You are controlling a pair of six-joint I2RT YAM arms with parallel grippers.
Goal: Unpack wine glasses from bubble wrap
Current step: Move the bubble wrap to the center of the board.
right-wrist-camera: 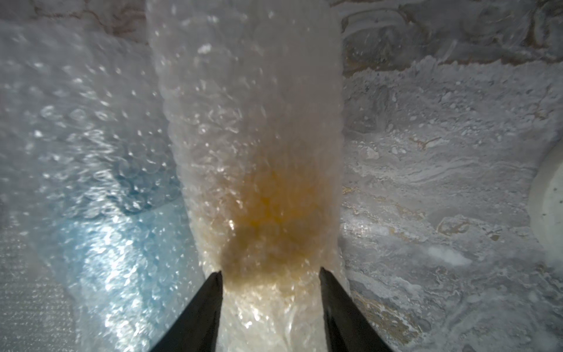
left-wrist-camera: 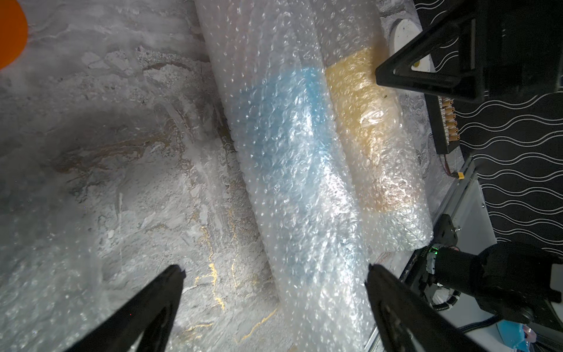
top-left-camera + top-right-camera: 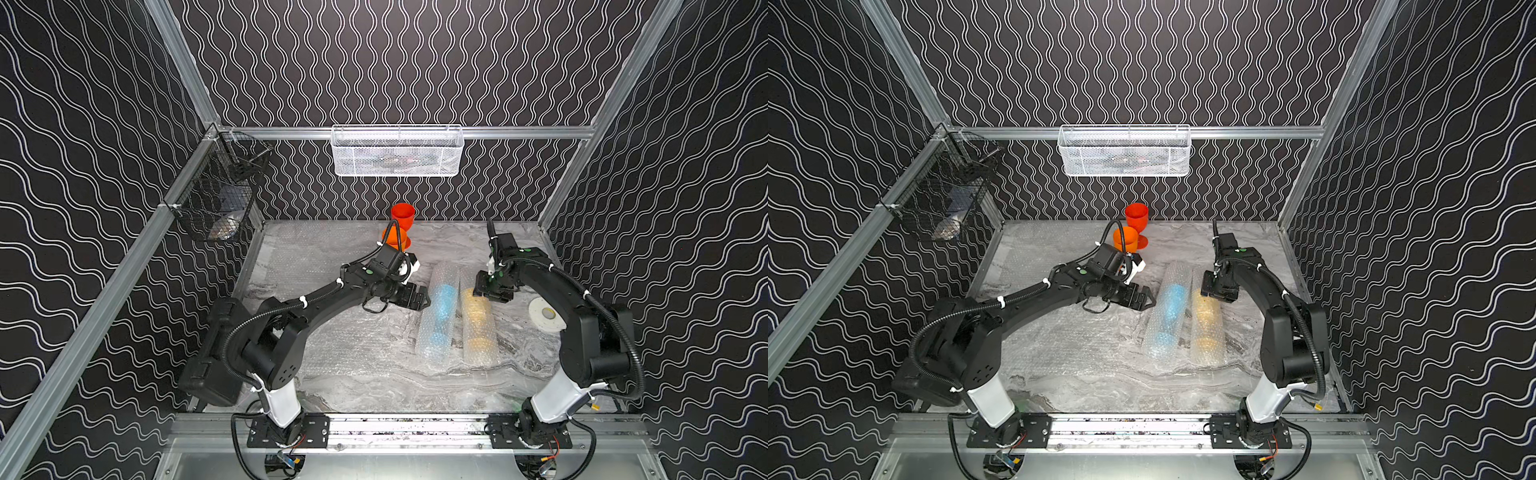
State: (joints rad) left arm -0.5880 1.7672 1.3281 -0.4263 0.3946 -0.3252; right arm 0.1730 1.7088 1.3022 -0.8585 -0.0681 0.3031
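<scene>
Two wine glasses stand unwrapped at the back of the table, a red one (image 3: 403, 216) (image 3: 1136, 216) and an orange one (image 3: 395, 240) (image 3: 1125, 239). Two bubble wrap tubes lie side by side: one holds a light blue glass (image 3: 442, 303) (image 3: 1173, 301) (image 2: 292, 128) (image 1: 115, 243), the other a yellow glass (image 3: 478, 318) (image 3: 1206, 318) (image 2: 359, 100) (image 1: 268, 198). My left gripper (image 3: 419, 297) (image 3: 1144, 297) (image 2: 274, 269) is open just left of the blue tube. My right gripper (image 3: 492, 293) (image 3: 1219, 293) (image 1: 270, 271) straddles the yellow tube's far end, both fingers pressing the wrap.
A white disc (image 3: 544, 316) lies right of the yellow tube. Flat bubble wrap sheets (image 3: 332, 349) cover the grey marbled tabletop left of the tubes. A white mesh basket (image 3: 397, 151) hangs on the back wall and a black wire basket (image 3: 220, 199) on the left rail.
</scene>
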